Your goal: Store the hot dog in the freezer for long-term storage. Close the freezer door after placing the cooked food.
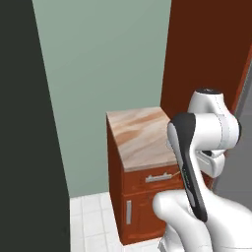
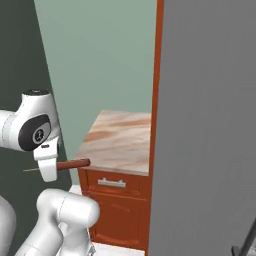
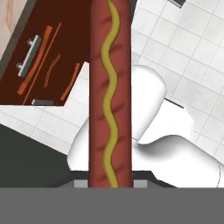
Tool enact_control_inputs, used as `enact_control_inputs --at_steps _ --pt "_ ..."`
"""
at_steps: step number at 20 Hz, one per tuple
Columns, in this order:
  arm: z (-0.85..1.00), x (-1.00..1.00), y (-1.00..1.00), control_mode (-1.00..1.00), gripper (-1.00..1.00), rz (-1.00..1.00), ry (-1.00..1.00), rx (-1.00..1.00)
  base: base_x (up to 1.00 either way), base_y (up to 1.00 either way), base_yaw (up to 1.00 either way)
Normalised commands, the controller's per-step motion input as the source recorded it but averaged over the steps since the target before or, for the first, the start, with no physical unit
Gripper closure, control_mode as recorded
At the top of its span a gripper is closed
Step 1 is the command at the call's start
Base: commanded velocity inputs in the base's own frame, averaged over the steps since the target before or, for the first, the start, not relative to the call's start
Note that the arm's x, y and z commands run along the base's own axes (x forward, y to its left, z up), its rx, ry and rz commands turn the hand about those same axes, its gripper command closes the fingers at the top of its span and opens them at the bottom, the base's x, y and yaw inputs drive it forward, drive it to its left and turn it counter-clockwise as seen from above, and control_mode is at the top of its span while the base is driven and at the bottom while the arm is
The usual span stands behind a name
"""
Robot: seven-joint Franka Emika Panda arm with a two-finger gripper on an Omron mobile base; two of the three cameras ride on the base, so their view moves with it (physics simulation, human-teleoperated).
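Observation:
My gripper (image 2: pixel 49 169) is shut on the hot dog (image 2: pixel 74 163), which lies level in the air left of the counter cabinet. Its thin pale stick (image 2: pixel 31 170) pokes out to the left of the hand. In the hand view the hot dog (image 3: pixel 109 96) runs straight up the frame, reddish-brown with a wavy yellow line along it. A tall flat grey face of the freezer (image 2: pixel 205 125) stands close on the right. I cannot tell whether this is the freezer door. A strip of the same grey (image 1: pixel 241 162) shows behind my arm.
A red-brown cabinet with a marbled top (image 2: pixel 120 137) and a drawer handle (image 2: pixel 111 183) stands ahead against the green wall. A tall red-brown panel (image 1: pixel 206 49) rises beside it. A dark wall (image 1: pixel 24 147) closes the left. The floor (image 3: pixel 192 39) has white tiles.

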Motion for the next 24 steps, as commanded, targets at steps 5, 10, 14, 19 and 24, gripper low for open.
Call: enact_control_inputs --at_steps 5,10,14,19,24 --pt "0.0 0.0 0.0 1.0 1.0 0.0 0.0 0.0 -0.83 -0.01 -0.14" --pt "0.0 0.0 0.0 1.0 1.0 0.0 0.0 0.0 -0.36 -0.3 -0.23" --pt "0.0 0.0 0.0 1.0 1.0 0.0 0.0 0.0 -0.51 -0.46 -0.25" --pt "0.0 0.0 0.0 1.0 1.0 0.0 0.0 0.0 -0.38 -0.64 -0.24" --pt "0.0 0.0 0.0 1.0 1.0 0.0 0.0 0.0 -0.1 -0.69 -0.18"
